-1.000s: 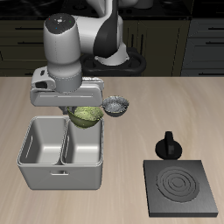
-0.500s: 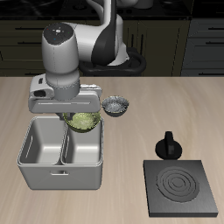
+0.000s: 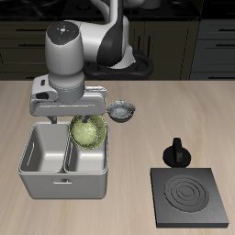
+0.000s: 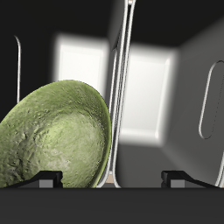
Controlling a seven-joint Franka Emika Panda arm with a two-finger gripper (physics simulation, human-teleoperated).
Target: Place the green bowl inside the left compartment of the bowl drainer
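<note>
The green bowl (image 3: 88, 132) is tilted on edge, its mottled inside facing the table's front, at the rim of the bowl drainer (image 3: 55, 179) compartment nearer the grey bowl. My gripper (image 3: 81, 118) hangs just above the bowl, largely hidden under the hand. In the wrist view the green bowl (image 4: 57, 136) leans beside the divider of the drainer (image 4: 203, 70), below my gripper (image 4: 114, 179). Its fingertips (image 4: 48, 179) stand wide apart, open, with nothing pinched between them.
A grey-silver bowl (image 3: 121, 111) sits just behind the drainer's corner. A flat black stove plate (image 3: 190, 196) lies near the table's front edge. A small black stove knob (image 3: 175, 151) stands behind the plate.
The green bowl has been let go. It dropped lower and tipped up on edge at the drainer's compartment. The hand stayed nearly in place.
</note>
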